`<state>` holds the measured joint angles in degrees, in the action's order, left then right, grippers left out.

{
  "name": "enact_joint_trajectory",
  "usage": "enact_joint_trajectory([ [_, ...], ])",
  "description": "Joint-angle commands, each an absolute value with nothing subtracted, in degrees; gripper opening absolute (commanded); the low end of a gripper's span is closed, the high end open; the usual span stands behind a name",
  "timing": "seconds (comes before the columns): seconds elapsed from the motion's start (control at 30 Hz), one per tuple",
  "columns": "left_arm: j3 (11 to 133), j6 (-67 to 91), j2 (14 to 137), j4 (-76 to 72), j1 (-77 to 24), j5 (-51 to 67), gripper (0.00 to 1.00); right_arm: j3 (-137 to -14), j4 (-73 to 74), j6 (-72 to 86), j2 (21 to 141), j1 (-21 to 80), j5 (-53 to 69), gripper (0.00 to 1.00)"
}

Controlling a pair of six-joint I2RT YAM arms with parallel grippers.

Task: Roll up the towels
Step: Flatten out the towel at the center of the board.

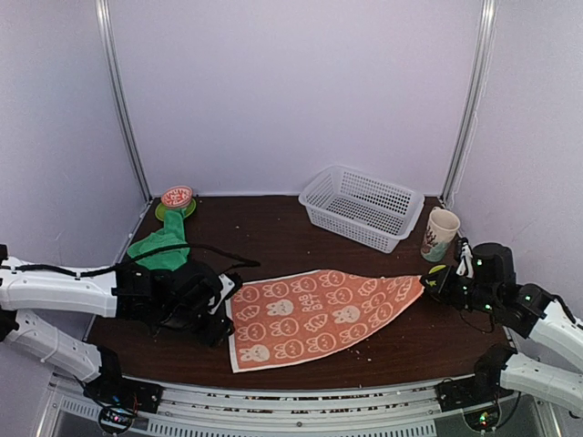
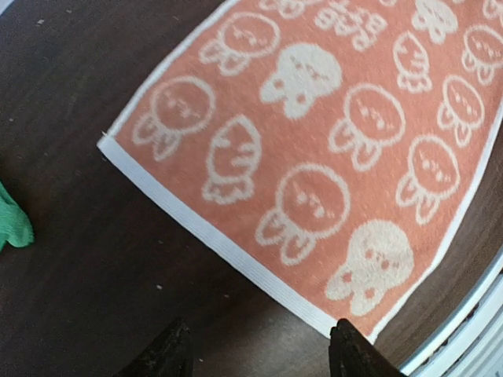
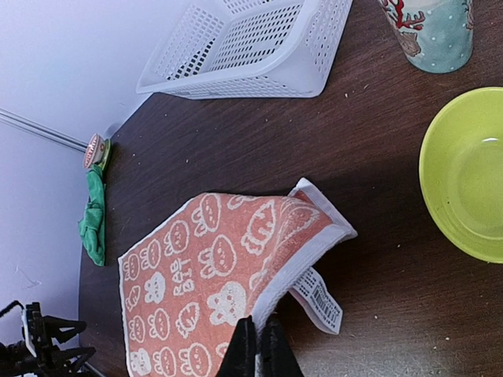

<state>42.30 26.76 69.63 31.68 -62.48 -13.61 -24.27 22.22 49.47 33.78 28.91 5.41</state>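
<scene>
Your left pincer sits released, the bunny towel lying flat just ahead of its tips. Your right pincer is clenched on the towel's opposite edge.

green towel mostly off L edge, cup cut at top, bowl at R edge, tag print unreadable

Bunny towel: peach-orange ground with rows of white rabbit heads and carrots, some white lettering, and a white ribbed border. Its sewn-in label is white with a black barcode.
Green towel, left of bunny towel: plain bright green.
Round disc, far left behind bunny towel: red and white face, lime-green rim.
Basket, behind bunny towel: white, gridded holes.
Cup, right and behind: cream above, teal with white dots, red antler motif.
Bowl, right of bunny towel: plain lime-green.
Table: dark brown wood grain, pale specks.
</scene>
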Motion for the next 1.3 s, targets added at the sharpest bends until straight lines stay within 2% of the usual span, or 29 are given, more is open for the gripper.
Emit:
enact_joint_trajectory([
  [0.0, 41.4, 28.6, 72.7, 29.3, -69.0, -8.0, 0.61, -24.7, 20.6, 48.7, 34.6, 29.0, 3.7, 0.0],
  [0.23, 43.3, 30.0, 82.1, 28.0, -75.6, -7.8, 0.54, -24.4, 19.7, 48.9, 35.4, 29.0, 4.4, 0.0],
  [0.57, 43.7, 30.7, 88.2, 27.9, -77.2, -10.9, 0.51, -23.5, 19.7, 49.5, 34.6, 29.0, 4.8, 0.0],
  [0.8, 43.8, 31.4, 91.6, 29.1, -77.2, -11.7, 0.34, -24.3, 21.5, 49.2, 32.7, 29.0, 4.5, 0.0],
  [1.0, 44.4, 32.3, 90.5, 31.3, -77.2, -14.3, 0.01, -25.7, 23.3, 48.9, 31.6, 29.0, 4.4, 0.0],
  [1.27, 47.1, 33.4, 76.9, 36.4, -77.2, -23.3, 0.0, -30.9, 26.0, 47.8, 30.6, 29.0, 4.3, 0.0],
])
